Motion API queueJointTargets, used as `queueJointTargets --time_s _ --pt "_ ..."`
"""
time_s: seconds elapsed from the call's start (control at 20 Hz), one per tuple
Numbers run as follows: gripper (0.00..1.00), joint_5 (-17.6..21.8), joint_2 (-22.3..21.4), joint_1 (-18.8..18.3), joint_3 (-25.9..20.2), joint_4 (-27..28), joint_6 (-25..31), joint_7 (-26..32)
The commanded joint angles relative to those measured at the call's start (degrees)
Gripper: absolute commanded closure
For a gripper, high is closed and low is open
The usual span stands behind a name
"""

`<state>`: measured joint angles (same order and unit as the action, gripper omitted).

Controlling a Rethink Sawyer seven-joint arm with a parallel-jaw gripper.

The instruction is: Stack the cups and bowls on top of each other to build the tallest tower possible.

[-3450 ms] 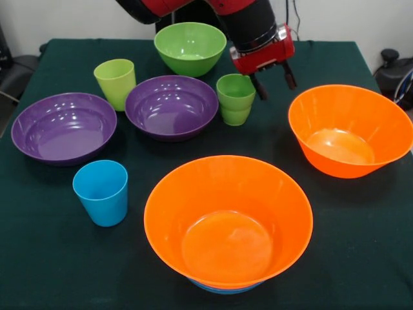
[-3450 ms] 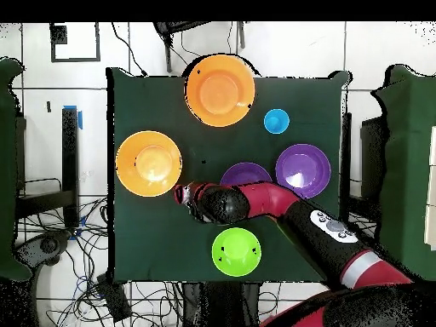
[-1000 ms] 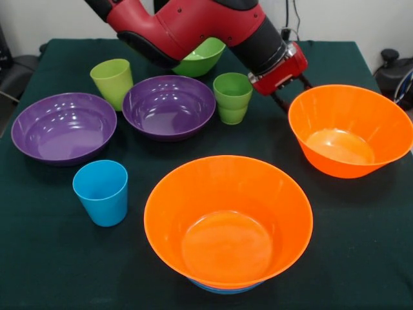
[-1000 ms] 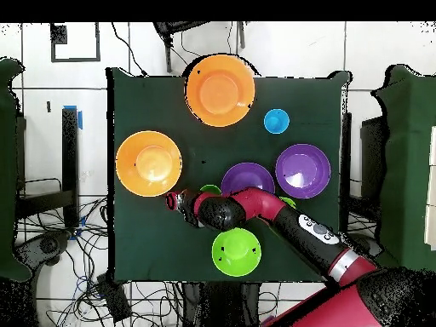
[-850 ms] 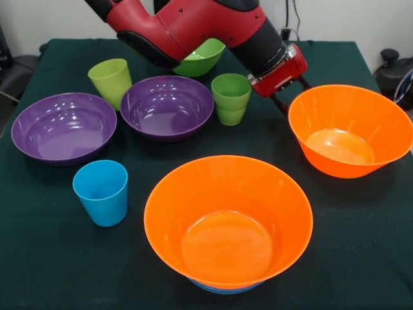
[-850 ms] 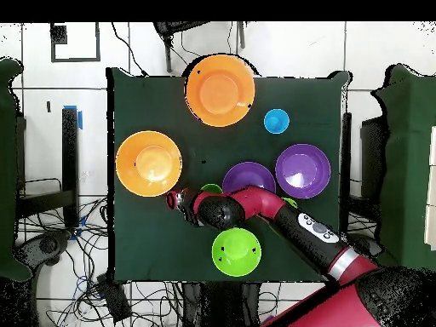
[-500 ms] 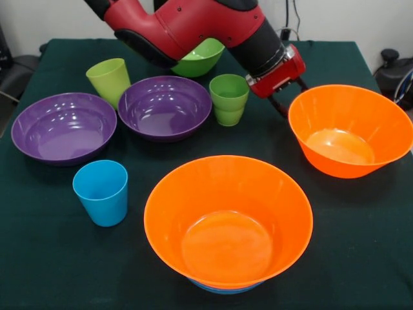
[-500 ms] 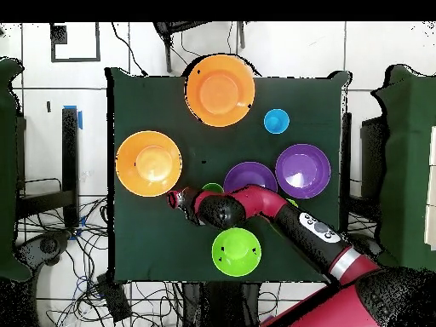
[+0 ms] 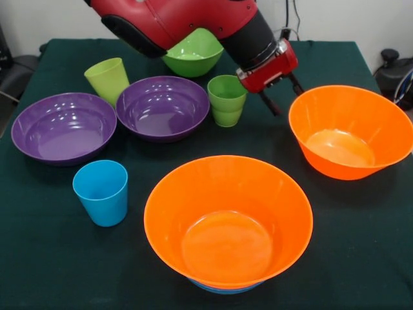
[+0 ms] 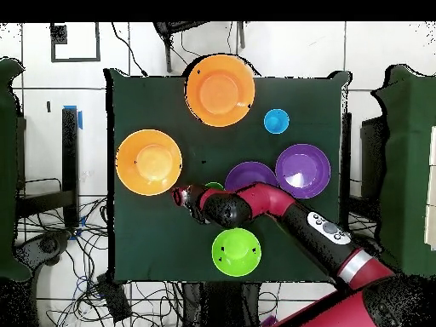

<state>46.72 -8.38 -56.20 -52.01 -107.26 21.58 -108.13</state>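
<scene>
Here the gripper point(image 9: 281, 92) hangs with fingers point(image 9: 270, 103) spread and empty, between the ridged green cup point(image 9: 226, 99) and the far orange bowl point(image 9: 349, 130), both just beside it on the table point(image 9: 58, 258).

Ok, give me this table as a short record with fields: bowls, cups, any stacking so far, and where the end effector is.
bowls: two orange, two purple, one green
cups: blue, yellow-green, ridged green
stacking: near orange bowl sits on something blue, only an edge showing; everything else stands singly
end effector: open, empty, between ridged green cup and far orange bowl
surface: dark green cloth
</scene>
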Motion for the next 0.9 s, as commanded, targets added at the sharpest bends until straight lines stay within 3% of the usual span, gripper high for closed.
queueJointTargets --time_s 0.05,0.45,0.9 --pt "0.0 -3.6 -7.2 1.1 -0.8 -0.1 2.7 -0.7" --pt "0.0 -9.7 -12.1 1.9 -1.4 -2.9 2.6 -2.7" --pt "0.0 -11.9 -12.1 2.0 -0.8 -3.4 1.7 -0.7"
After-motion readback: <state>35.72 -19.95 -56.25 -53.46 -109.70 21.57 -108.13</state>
